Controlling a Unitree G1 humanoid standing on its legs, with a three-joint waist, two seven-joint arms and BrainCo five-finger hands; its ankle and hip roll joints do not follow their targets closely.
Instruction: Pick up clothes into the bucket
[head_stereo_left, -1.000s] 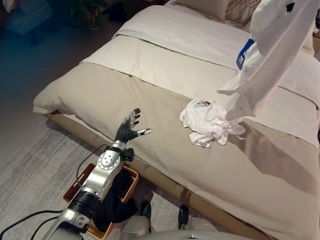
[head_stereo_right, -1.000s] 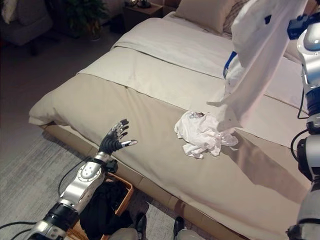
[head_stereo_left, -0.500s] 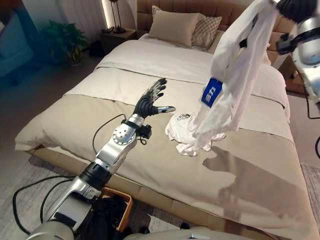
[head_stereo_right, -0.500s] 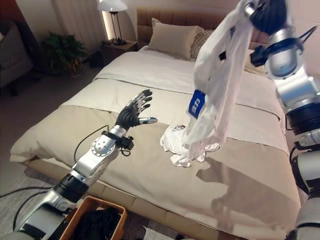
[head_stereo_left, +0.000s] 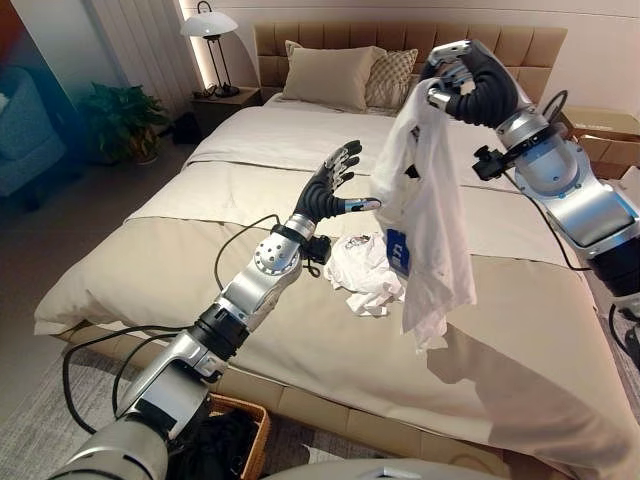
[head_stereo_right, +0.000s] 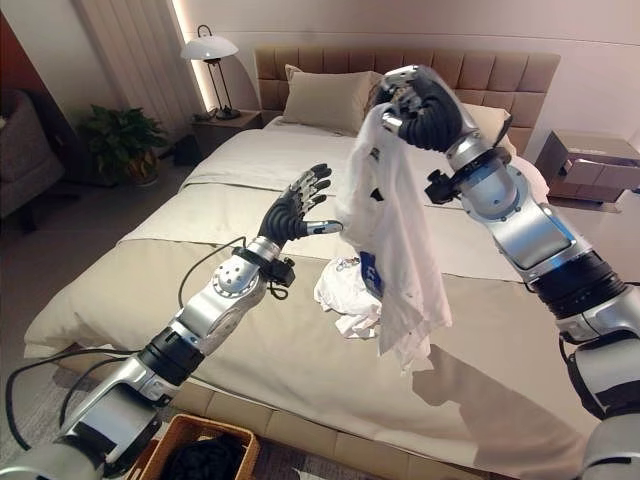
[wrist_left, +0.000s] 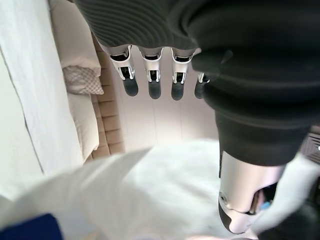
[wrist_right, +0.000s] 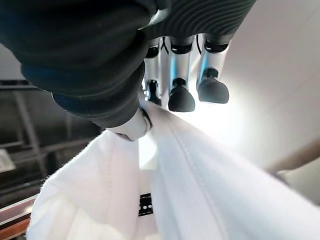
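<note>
White shirt (head_stereo_left: 425, 215) hangs above mid-bed (head_stereo_left: 520, 370), pinched in curled right hand (head_stereo_left: 462, 82); left hand (head_stereo_left: 330, 190), fingers spread, beside it; second white garment (head_stereo_left: 360, 275) crumpled on bed.

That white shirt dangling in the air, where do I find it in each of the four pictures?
Left eye view: the white shirt hangs right of centre from the right robot hand.
Right eye view: it hangs at centre.
Left wrist view: blurred white cloth past the left robot hand.
Right wrist view: white cloth pinched under the fingers.
Shared landmark: the shirt's blue tag, in both eye views and the left wrist view.
</note>
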